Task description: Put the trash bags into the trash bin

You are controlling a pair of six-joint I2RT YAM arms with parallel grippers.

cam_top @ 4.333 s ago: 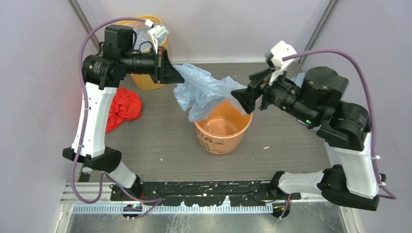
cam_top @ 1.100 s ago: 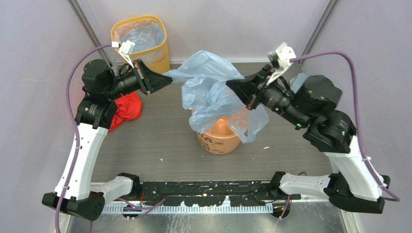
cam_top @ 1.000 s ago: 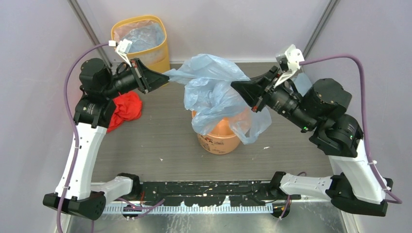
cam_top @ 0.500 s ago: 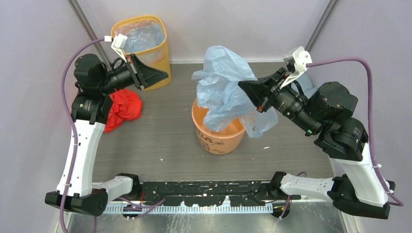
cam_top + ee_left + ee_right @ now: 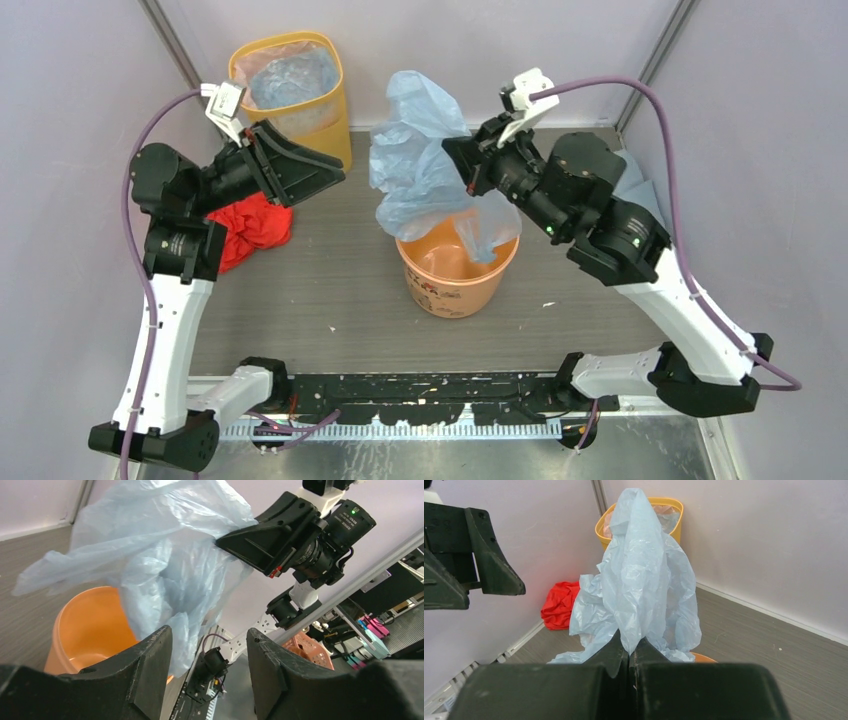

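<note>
A crumpled light blue trash bag [image 5: 412, 160] hangs over the orange trash bin [image 5: 455, 285] in the middle of the table. Its lower folds reach the bin's rim. My right gripper [image 5: 462, 165] is shut on the bag's upper part; in the right wrist view the plastic [image 5: 644, 580] stands up pinched between the closed fingers [image 5: 629, 652]. My left gripper [image 5: 335, 175] is to the left of the bag, open and holding nothing. The left wrist view shows the bag [image 5: 165, 555] and the bin [image 5: 85, 630] beyond its spread jaws [image 5: 209, 640].
A taller yellow bin [image 5: 322, 125], lined with clear plastic, stands at the back left. A crumpled red thing [image 5: 255, 225] lies against the left wall under my left arm. More pale blue plastic [image 5: 640, 190] shows behind my right arm.
My left gripper let go of the blue bag, opened and drew back to the left. My right gripper swung left with the bag, which now hangs from it alone above the bin.
</note>
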